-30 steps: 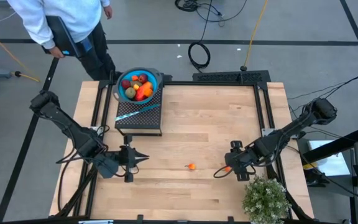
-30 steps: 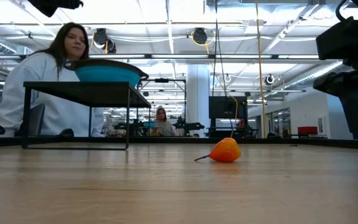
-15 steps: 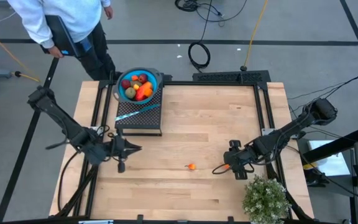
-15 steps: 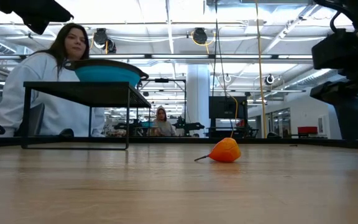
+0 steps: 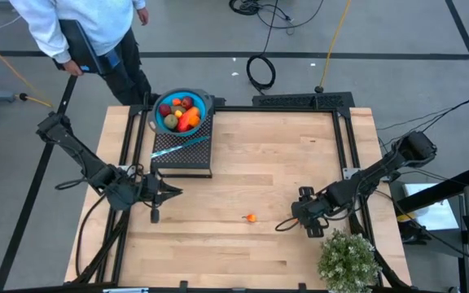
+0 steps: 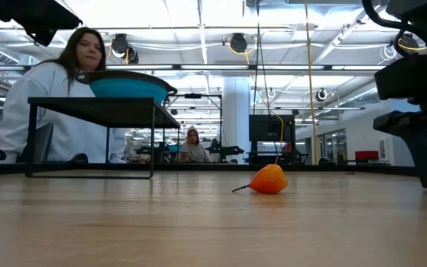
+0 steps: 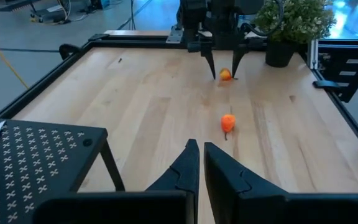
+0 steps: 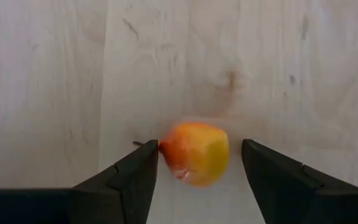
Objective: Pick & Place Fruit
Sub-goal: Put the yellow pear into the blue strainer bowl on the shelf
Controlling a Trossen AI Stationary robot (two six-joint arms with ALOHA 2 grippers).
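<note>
A small orange fruit lies on the wooden table near its right front, with the two fingers of my open right gripper on either side of it, pointing steeply down. A second small orange fruit with a thin stem lies alone on the table nearer the middle. A blue bowl with several fruits sits on a black perforated stand at the far left. My left gripper is shut with nothing in it, above the table just in front of the stand. My right gripper has its fingers level with the fruit's two sides, coming from above. One fingertip stands right at the fruit's side; whether it touches, I cannot tell. The other fingertip stands clear of it. The fruit rests on the table.
A bushy potted plant stands at the table's near right corner, close to the right arm. A thin silvery-blue utensil lies on the stand. A person stands beyond the far left corner. Bare wood spans the table's middle.
My left gripper has drawn back, shut, toward the table's left and far side, ending near the stand. My right gripper has sunk toward the table around the orange fruit, which has stayed where it lay.
</note>
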